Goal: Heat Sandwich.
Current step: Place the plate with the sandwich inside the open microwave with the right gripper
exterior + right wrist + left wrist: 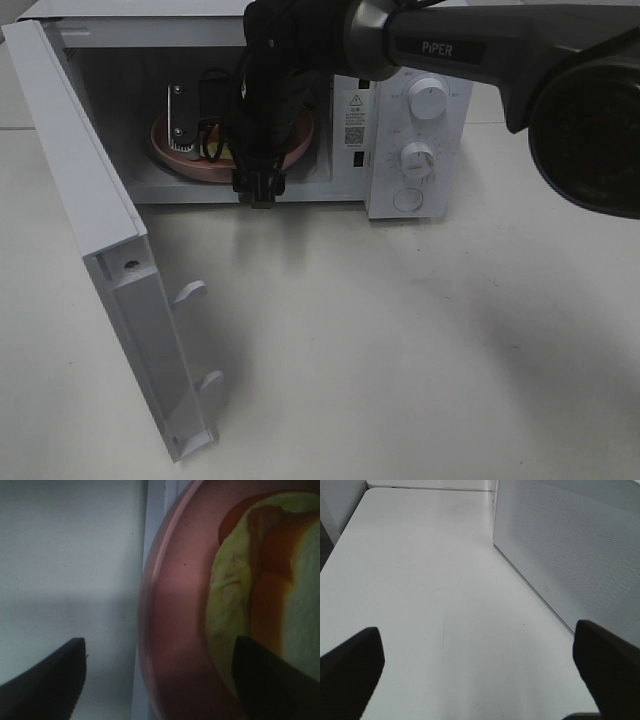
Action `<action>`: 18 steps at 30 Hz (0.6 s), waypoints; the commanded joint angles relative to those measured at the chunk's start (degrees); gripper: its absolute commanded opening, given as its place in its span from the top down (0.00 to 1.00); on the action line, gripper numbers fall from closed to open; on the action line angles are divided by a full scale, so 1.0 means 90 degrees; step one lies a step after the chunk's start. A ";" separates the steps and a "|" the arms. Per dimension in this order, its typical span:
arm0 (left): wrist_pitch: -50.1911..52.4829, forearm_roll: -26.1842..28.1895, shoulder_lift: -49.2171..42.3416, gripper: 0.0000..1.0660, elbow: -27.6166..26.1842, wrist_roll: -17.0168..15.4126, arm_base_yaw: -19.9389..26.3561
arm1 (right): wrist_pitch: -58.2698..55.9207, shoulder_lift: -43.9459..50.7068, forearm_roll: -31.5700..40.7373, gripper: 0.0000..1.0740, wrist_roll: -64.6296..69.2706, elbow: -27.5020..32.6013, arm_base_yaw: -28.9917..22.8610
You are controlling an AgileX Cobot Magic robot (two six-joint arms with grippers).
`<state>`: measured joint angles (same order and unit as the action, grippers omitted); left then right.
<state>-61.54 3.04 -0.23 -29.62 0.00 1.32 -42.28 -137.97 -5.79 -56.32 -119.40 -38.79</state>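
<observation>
The sandwich (280,580), white bread with pale green lettuce and orange-red filling, lies on the pink plate (175,605) in the right wrist view. My right gripper (157,647) is open, its dark fingers standing either side of the plate's rim and not touching it. In the exterior high view the plate (302,148) sits inside the open microwave (410,140). The right arm (270,90) reaches into the cavity and hides the sandwich. My left gripper (477,650) is open above bare table, holding nothing.
The microwave door (100,260) swings out to the front left, with two latch hooks (190,292) on its edge. Knobs (428,98) are on the right panel. The left wrist view shows the microwave's perforated side wall (570,545) beside the white table (420,580).
</observation>
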 commanded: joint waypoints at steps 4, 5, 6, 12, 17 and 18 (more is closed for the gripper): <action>0.0051 0.0006 -0.0127 0.08 0.0006 0.0000 0.0013 | 0.0038 0.0172 0.0038 0.29 0.0070 -0.0019 0.0006; 0.0051 0.0006 -0.0127 0.08 0.0006 0.0000 0.0013 | 0.0045 0.0172 0.0038 0.29 0.0070 -0.0013 0.0006; 0.0051 0.0006 -0.0127 0.08 0.0006 0.0000 0.0013 | 0.0076 0.0191 0.0038 0.29 0.0070 0.0038 0.0006; 0.0051 0.0006 -0.0127 0.08 0.0006 0.0000 0.0013 | 0.0446 0.0363 0.0038 0.29 0.0070 0.0509 0.0000; 0.0051 0.0006 -0.0127 0.08 0.0006 0.0000 0.0013 | 0.1210 0.0777 -0.0032 0.29 0.0070 0.1216 0.0006; 0.0051 0.0006 -0.0127 0.08 0.0006 0.0000 0.0013 | 0.1273 0.0821 -0.0038 0.29 0.0070 0.1324 0.0006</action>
<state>-61.54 3.04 -0.23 -29.62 0.00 1.32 -32.72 -131.95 -5.90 -56.26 -108.86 -38.79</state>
